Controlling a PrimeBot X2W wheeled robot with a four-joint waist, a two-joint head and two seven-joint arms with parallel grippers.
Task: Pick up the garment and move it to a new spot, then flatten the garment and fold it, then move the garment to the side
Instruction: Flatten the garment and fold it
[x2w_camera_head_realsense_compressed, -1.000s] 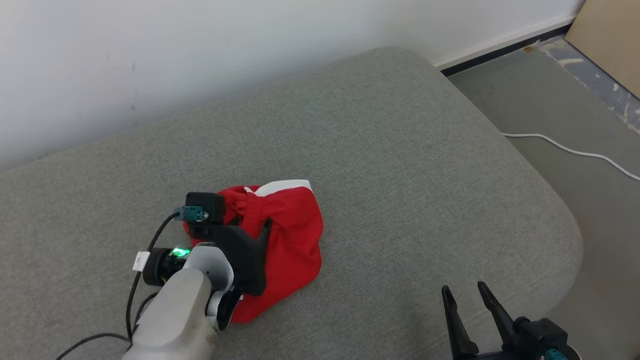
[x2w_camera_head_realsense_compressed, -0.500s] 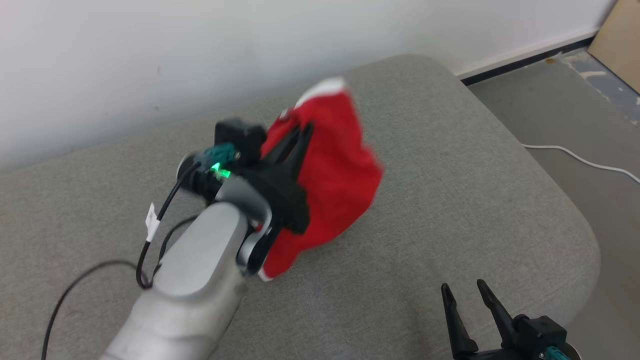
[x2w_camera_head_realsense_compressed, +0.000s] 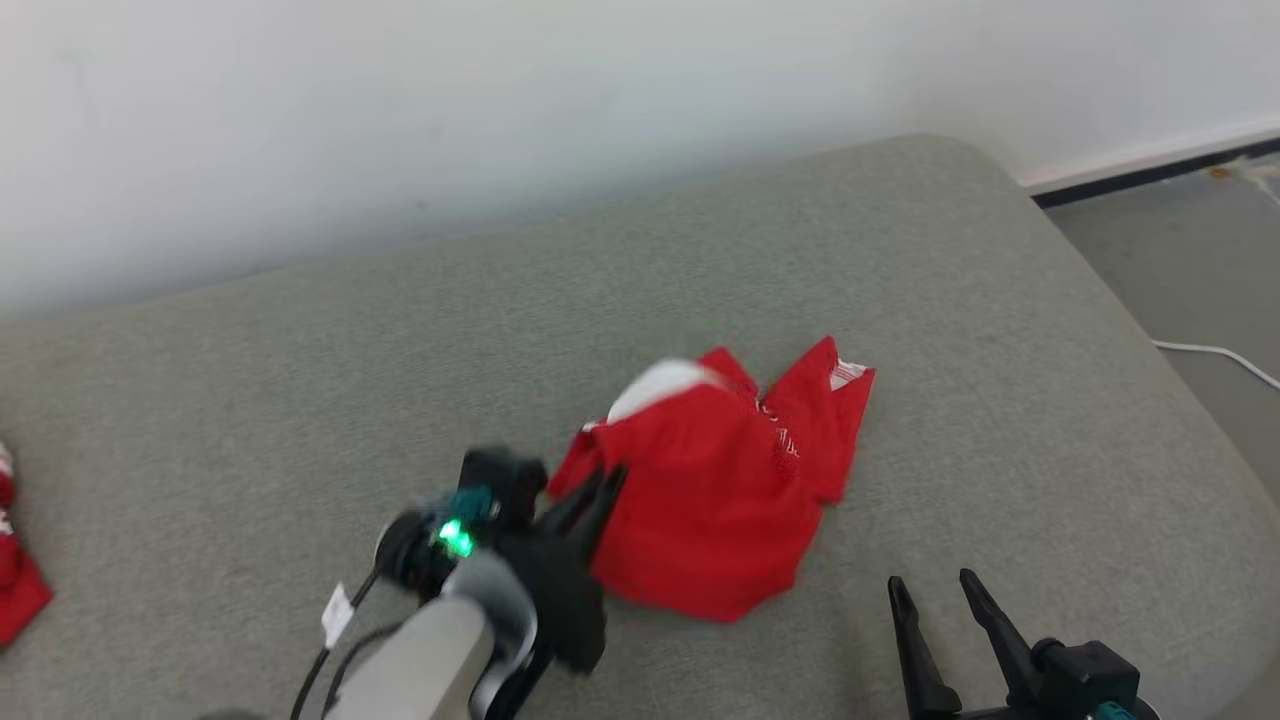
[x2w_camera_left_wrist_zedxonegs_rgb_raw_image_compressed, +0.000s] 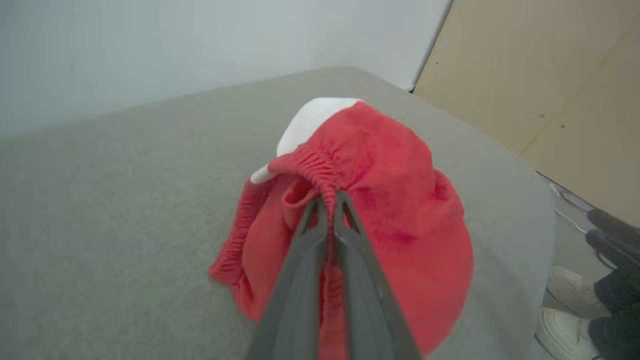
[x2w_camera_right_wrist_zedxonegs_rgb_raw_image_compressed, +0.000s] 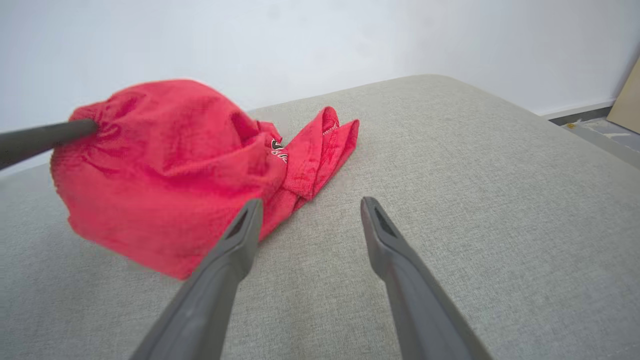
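Your left claw (x2w_camera_head_realsense_compressed: 598, 478) had since clamped shut on the garment (x2w_camera_head_realsense_compressed: 720, 520) and lifted it; you needed to lower it spread out, right claw (x2w_camera_head_realsense_compressed: 930, 582) wide open.

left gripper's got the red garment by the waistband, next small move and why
Probably lower the left gripper and open its fingers: it is shut on the waistband of the red garment, its far end lies on the grey cushion, and the right gripper stands open nearby.

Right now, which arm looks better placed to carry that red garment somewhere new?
Left: the left gripper is shut on the elastic edge of the red garment; the right gripper stands open, apart from it.
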